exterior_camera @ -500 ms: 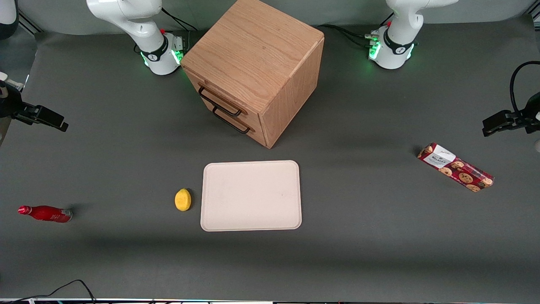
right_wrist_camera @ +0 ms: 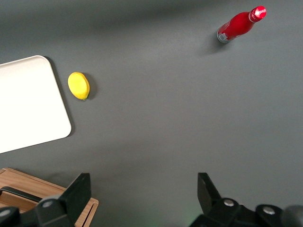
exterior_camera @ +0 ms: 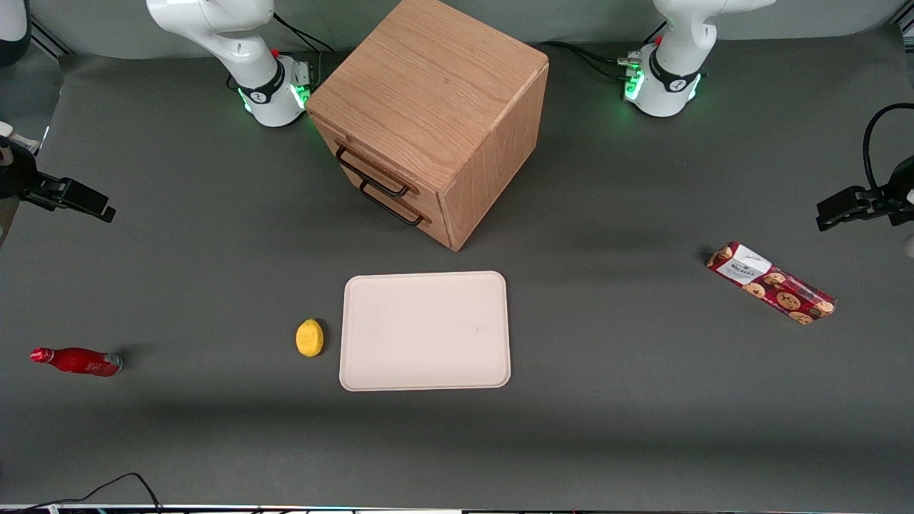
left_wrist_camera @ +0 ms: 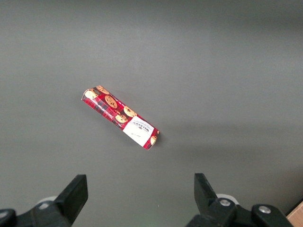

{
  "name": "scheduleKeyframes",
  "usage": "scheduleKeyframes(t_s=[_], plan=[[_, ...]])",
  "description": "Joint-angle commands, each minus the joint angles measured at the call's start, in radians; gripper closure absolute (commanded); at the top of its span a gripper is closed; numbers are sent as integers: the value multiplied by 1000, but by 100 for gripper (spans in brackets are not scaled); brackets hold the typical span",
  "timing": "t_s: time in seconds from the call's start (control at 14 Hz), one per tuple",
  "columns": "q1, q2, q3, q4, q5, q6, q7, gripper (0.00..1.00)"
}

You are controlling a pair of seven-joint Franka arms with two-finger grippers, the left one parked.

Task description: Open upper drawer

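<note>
Nearer the front camera than the oak cabinet [exterior_camera: 435, 114] lie the tray [exterior_camera: 425, 330] and lemon [exterior_camera: 309, 337] on the worktop [exterior_camera: 614, 400]. The cabinet's upper drawer [exterior_camera: 371, 171] sits shut above the lower one. The end effector [right_wrist_camera: 142, 198] hangs high above the worktop well away from the cabinet, fingers spread wide and empty; the approach seems barely begun, so next it must descend to the upper handle [exterior_camera: 373, 173].
</note>
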Motion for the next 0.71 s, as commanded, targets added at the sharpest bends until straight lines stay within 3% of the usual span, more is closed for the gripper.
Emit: scheduleKeyframes(t_s=[0.0,0.64], plan=[[0,1,-2,17,13,-21,14,0],[1,2,1,17,13,-32,14,0]])
